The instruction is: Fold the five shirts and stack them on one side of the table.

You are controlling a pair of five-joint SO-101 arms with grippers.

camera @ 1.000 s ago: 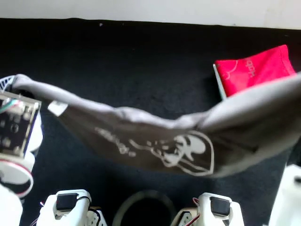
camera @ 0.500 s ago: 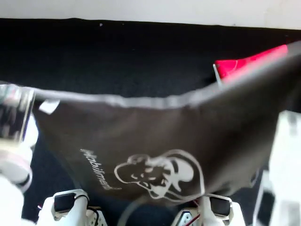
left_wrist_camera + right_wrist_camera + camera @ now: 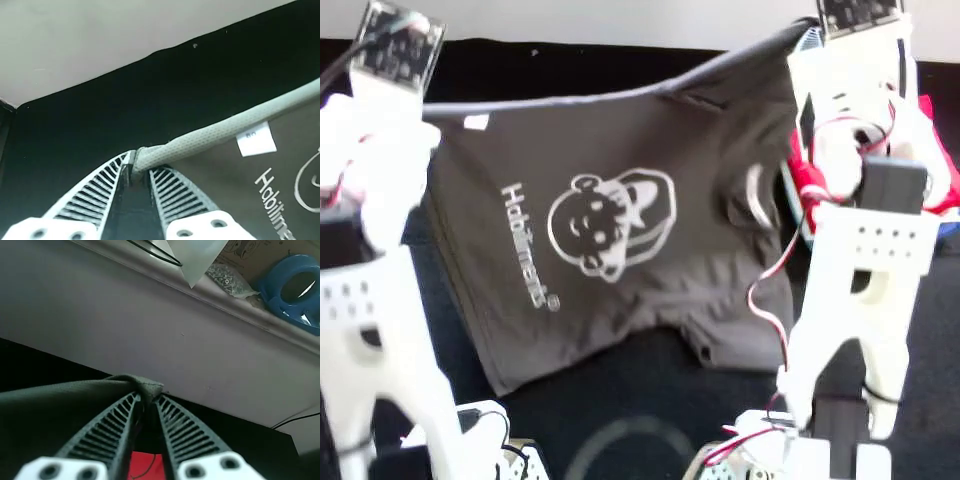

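Grey shirt (image 3: 620,290), white face print (image 3: 610,220), hanging spread, bottom seemingly crumpled

The red shirt (image 3: 802,190) at the far right is mostly hidden behind the right arm (image 3: 860,260) and grey shirt (image 3: 650,290), whose label (image 3: 256,141) is unreadably small.

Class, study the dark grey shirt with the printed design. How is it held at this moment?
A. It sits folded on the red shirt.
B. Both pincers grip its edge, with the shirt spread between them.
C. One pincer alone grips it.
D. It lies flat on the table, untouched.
B: the left pincer and the right pincer are each clamped on the edge of the grey shirt, which hangs spread between the two arms.
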